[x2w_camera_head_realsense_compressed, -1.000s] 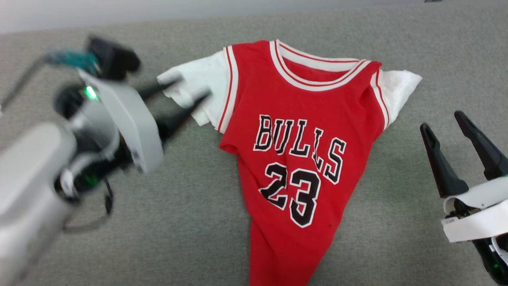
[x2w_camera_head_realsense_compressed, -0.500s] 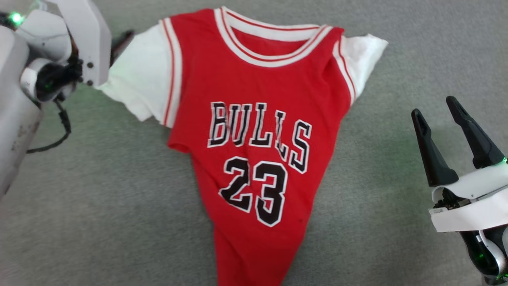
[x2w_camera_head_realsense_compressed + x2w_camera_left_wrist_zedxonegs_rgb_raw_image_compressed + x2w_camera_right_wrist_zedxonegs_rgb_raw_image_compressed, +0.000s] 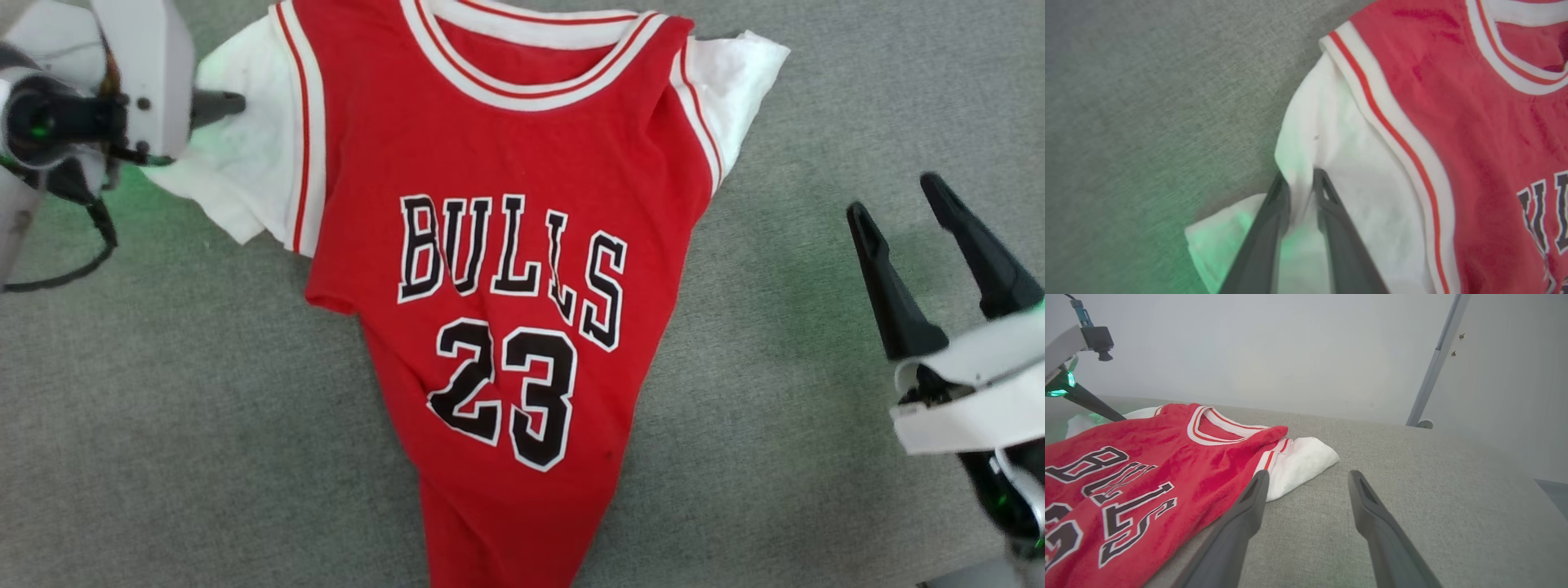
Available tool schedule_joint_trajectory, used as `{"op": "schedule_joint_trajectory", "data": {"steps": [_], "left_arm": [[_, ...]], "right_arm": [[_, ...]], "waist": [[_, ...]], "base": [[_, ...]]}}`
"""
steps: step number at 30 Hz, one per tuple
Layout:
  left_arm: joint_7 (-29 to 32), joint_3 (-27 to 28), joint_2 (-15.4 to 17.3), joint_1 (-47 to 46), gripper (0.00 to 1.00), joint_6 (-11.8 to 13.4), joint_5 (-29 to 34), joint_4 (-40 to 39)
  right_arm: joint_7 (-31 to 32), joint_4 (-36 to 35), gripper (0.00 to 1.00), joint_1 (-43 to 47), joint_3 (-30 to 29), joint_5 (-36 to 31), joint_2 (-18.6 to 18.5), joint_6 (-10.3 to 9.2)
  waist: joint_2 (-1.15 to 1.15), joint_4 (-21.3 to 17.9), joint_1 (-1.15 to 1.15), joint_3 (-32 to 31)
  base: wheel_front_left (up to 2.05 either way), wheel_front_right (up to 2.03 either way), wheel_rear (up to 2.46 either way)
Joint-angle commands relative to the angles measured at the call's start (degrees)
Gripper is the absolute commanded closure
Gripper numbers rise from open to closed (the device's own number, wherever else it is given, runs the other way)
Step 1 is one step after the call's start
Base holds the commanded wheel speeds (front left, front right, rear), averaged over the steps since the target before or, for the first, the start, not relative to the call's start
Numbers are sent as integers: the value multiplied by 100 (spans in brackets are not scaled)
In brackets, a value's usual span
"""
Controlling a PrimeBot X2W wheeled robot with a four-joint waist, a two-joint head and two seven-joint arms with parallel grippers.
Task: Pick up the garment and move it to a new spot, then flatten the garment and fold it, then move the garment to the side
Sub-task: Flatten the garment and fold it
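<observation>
The garment (image 3: 506, 245) is a red T-shirt printed "BULLS 23", with white sleeves and striped trim. It lies face up on the grey cloth surface (image 3: 163, 408), its lower body narrowed to a strip running off the bottom of the head view. My left gripper (image 3: 233, 103) is at its left white sleeve (image 3: 1355, 171). In the left wrist view its two fingers stand either side of a raised ridge of that sleeve, and the left gripper (image 3: 1300, 179) is still closing on the cloth. My right gripper (image 3: 894, 198) stands open to the right of the shirt, clear of it. The right gripper (image 3: 1308, 475) points past the other white sleeve (image 3: 1302, 461).
The grey cloth surface spreads all round the shirt, with bare room at the left front and the right. Its edge shows at the lower right corner (image 3: 980, 576). A pale wall and a slanted metal pole (image 3: 1433, 363) stand behind the far edge.
The head camera has tipped down, so the shirt sits higher and larger. My left gripper has come onto the left sleeve and is closing on a fold of it. The right gripper stays open.
</observation>
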Motion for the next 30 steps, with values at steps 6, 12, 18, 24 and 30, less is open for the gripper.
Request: {"op": "schedule_joint_trajectory", "data": {"steps": [6, 12, 18, 24, 30], "left_arm": [[-157, -300, -167, 177, 100, -35, -117, -243], [-321, -473, -292, 50, 100, -35, -248, -395], [-466, -679, -312, 39, 100, -36, -413, -521], [-595, -865, -289, 35, 100, -27, -628, -558], [-706, -1058, -289, -19, 100, -19, -754, -591]], "right_arm": [[836, 71, 0, -1052, 637, 458, -687, -8], [2116, 646, 0, -2603, 1722, 1282, -1686, -9], [2917, 1336, 0, -3879, 2809, 1837, -2129, -8], [2896, 1836, 0, -4696, 3698, 2221, -2302, -8], [2803, 2204, 0, -5226, 4404, 2460, -2332, -9]], "waist": [[0, 175, 0, 160], [0, 448, 0, 301], [0, 734, 0, 376], [0, 875, 0, 410], [0, 926, 0, 430]], "base": [[0, 0, 0], [0, 0, 0], [0, 0, 0], [0, 0, 0], [0, 0, 0]]}}
